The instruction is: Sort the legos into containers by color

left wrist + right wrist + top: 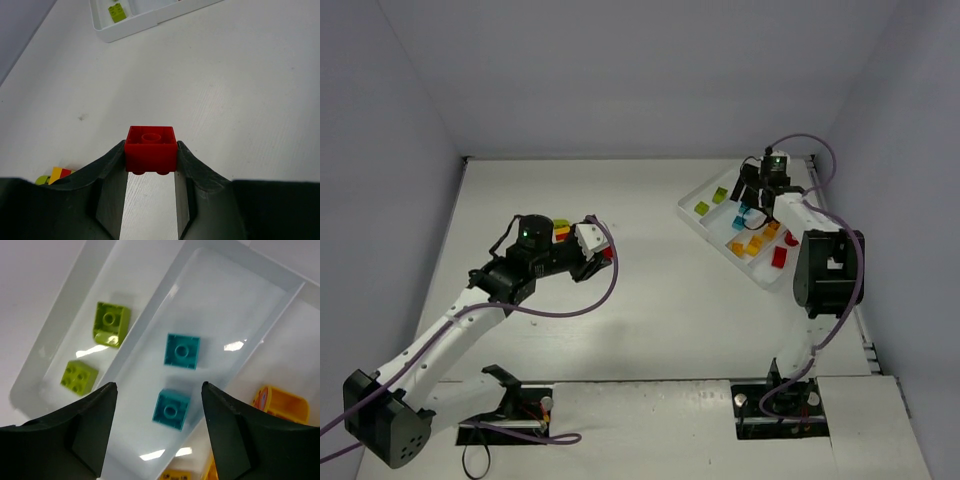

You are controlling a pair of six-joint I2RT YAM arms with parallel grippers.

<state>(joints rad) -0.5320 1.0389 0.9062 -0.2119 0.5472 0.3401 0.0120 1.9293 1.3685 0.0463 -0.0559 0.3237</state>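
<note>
My left gripper (150,161) is shut on a red lego (150,148), held above the bare table left of centre (607,254). The white tray of containers (692,222) lies at the far right. My right gripper (159,386) hangs open over its teal compartment, where two teal legos (182,350) (171,410) lie; the nearer one looks slightly blurred and touches neither finger. Two lime legos (111,323) (79,377) lie in the neighbouring compartment. Orange-yellow pieces (752,243) and red ones (779,256) fill the other compartments.
A small cluster of loose legos in yellow, green and red (561,229) sits beside the left wrist, also seen as loose legos (54,175) at the lower left. The right arm's black elbow (828,270) stands over the tray's near right end. Grey walls border the table.
</note>
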